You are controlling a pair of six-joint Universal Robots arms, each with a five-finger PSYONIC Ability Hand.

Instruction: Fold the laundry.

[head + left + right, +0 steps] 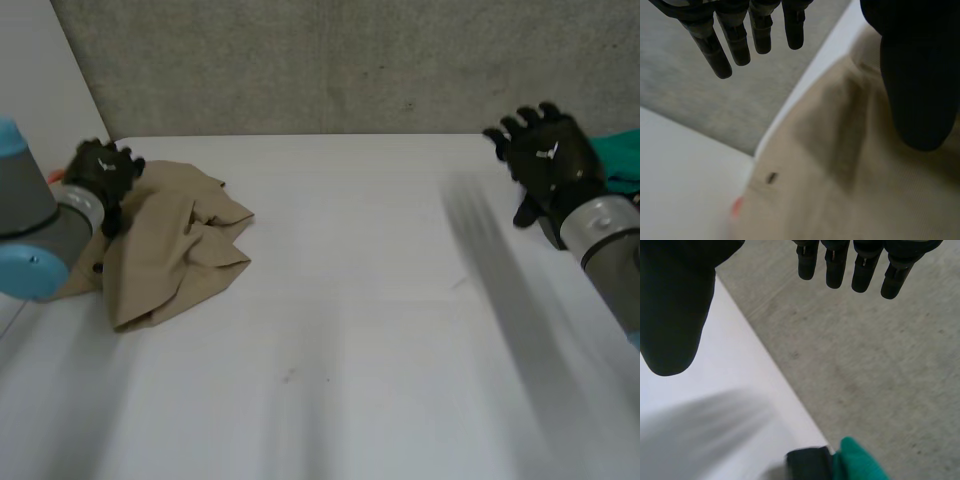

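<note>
Overhead, I count two hands, two pieces of laundry and one worktop. One tan garment lies crumpled on the worktop's left side, near the far edge, with its folds bunched toward the middle of the worktop. One green cloth sits at the worktop's right edge, well apart from the tan garment, and I see just a part of it.

Left hand: it hangs over the tan garment's far left edge. From the left wrist, its fingers are straight and spread away from the thumb, and they hold nothing. The thumb is over the tan fabric; I cannot tell whether it touches. One small dark buttonhole shows in the fabric, and one orange-red spot lies just beside the garment's edge; I cannot tell what it is.

Right hand: it is raised over the worktop's far right side, just beside the green cloth. From the right wrist, its fingers are straight, wide of the thumb and empty. One black object lies against the green cloth, too dim for me to name.

One grey concrete wall stands behind the worktop.
</note>
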